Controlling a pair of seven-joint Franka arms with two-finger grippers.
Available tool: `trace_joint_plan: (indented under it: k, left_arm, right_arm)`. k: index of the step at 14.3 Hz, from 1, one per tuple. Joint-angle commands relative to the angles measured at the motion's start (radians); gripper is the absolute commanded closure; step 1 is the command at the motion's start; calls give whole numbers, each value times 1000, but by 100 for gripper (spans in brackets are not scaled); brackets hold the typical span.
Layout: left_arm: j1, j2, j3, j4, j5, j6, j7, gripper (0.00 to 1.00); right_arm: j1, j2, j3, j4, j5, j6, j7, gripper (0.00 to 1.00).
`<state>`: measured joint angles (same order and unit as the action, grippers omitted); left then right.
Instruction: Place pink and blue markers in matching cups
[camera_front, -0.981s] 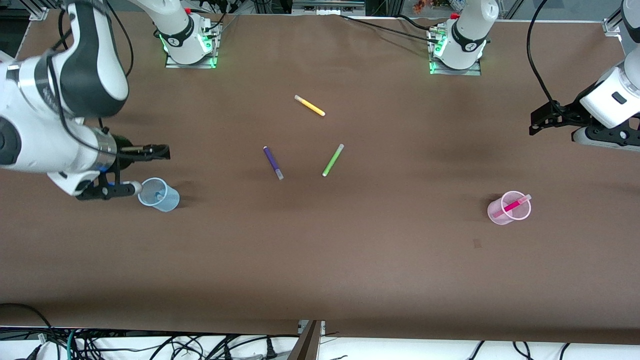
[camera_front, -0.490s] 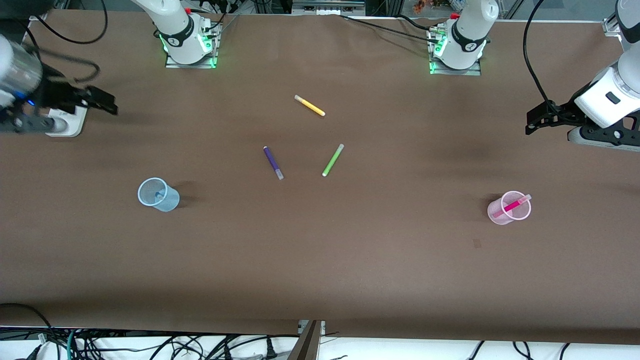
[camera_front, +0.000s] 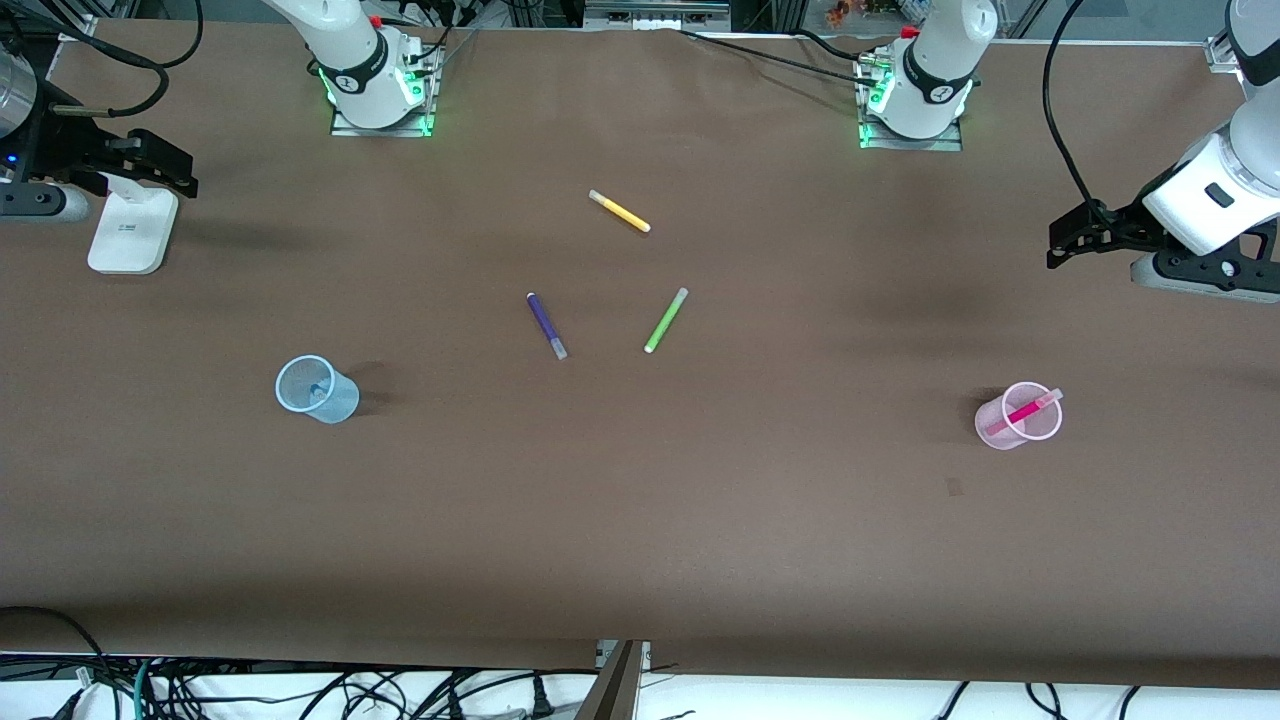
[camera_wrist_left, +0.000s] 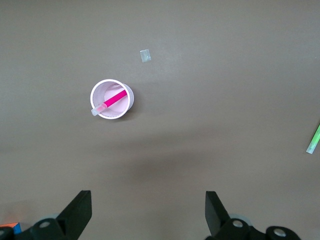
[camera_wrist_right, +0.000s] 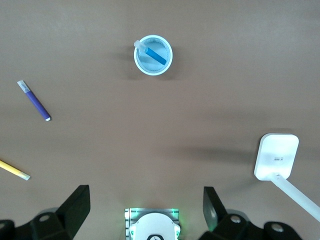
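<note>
Risen and drawn back from the blue cup (camera_front: 317, 390): right pincer (camera_front: 150, 165), spread wide, up at the right arm's end of the table (camera_front: 640, 520). Left pincer (camera_front: 1075, 240) likewise spread, waiting. Blue marker (camera_wrist_right: 155, 54) in blue cup; pink marker (camera_front: 1023, 411) leaning in pink cup (camera_front: 1018, 416).

The right gripper (camera_front: 165, 165) hangs high over the right arm's end of the table, its fingers (camera_wrist_right: 75, 207) spread wide apart. The left gripper (camera_front: 1062, 242) hovers over the left arm's end, fingers (camera_wrist_left: 80, 210) likewise wide open, holding nothing.
</note>
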<state>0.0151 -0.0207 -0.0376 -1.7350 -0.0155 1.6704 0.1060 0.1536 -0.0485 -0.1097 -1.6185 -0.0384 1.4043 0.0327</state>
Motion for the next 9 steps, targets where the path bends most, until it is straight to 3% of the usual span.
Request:
trace_joint_plan:
  k: [1,9]
  left_arm:
    - [2,7,-4,25,-9,-18,-5,0]
    - [2,7,-4,25,-9,-20,-5,0]
  right_arm:
    - [-14,32,7,63,-14,-47,-10,0]
    - [-14,39,5,71,-15,-44,-5,0]
